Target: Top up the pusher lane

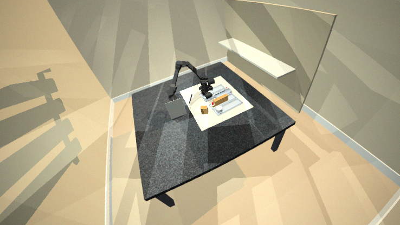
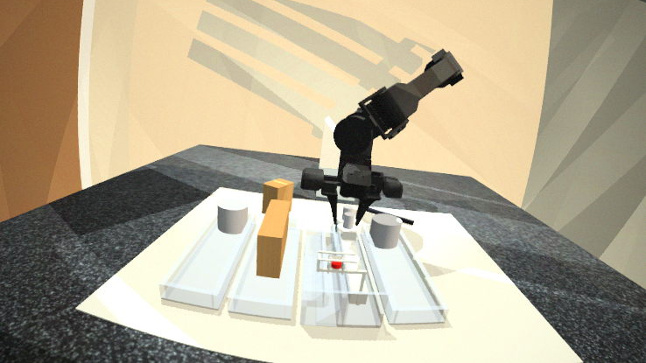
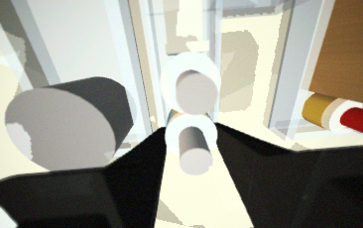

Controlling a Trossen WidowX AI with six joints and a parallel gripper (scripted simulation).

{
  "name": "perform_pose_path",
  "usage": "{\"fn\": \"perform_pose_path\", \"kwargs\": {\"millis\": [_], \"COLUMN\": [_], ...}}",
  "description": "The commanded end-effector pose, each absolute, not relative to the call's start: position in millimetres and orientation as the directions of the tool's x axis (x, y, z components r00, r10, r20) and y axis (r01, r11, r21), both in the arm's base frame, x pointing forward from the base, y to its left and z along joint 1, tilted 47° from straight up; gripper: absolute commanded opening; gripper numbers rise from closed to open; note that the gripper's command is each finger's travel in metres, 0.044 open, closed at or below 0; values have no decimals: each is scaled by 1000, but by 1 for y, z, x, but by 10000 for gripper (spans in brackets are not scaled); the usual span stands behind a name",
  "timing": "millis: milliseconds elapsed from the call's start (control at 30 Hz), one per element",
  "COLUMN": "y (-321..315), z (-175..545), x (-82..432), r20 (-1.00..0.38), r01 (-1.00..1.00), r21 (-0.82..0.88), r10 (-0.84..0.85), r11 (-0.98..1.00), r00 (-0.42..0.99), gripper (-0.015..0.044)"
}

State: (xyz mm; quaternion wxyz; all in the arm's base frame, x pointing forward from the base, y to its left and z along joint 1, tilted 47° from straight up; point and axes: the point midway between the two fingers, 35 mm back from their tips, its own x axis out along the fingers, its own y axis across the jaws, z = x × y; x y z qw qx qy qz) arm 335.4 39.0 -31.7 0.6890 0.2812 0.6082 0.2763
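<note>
My gripper (image 2: 346, 226) (image 3: 189, 129) is shut on a white-shouldered jar with a narrow grey cap (image 3: 195, 161), at the front end of the sprung lane (image 2: 367, 318). The held jar looks upright. A second jar with the same kind of grey cap (image 3: 196, 93) stands directly behind it in the lane; in the wrist view the two look close together or touching. The fingers hide the held jar's sides. Its base, the low front stop and the pusher plate's contact cannot be made out. In the top view the arm covers both jars.
A big grey cylinder (image 2: 385, 231) (image 3: 64, 126) stands beside the gripper in the neighbouring lane. On the other side are a long orange box (image 2: 272, 240) (image 1: 220, 100) and a red-capped bottle (image 1: 212, 104) (image 3: 353, 119). A small orange block (image 1: 204, 109) and a black rod (image 1: 190, 98) lie in front.
</note>
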Motion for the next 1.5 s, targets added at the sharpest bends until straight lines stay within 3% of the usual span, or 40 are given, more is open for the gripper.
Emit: {"fn": "perform_pose_path", "kwargs": {"millis": [0,133,500,1467], "y": [39,39,39,24], "z": [-31,-31,-32,-21], "x": [335,335,335,311], "r20": [-680,-680,-680,-681], "r01": [-45,-45,-45,-44], "r21": [725,725,725,724], "r10": [725,725,725,724], "r11": [687,687,687,688], "r00": [110,110,110,109], "gripper": [0,0,280,280]}}
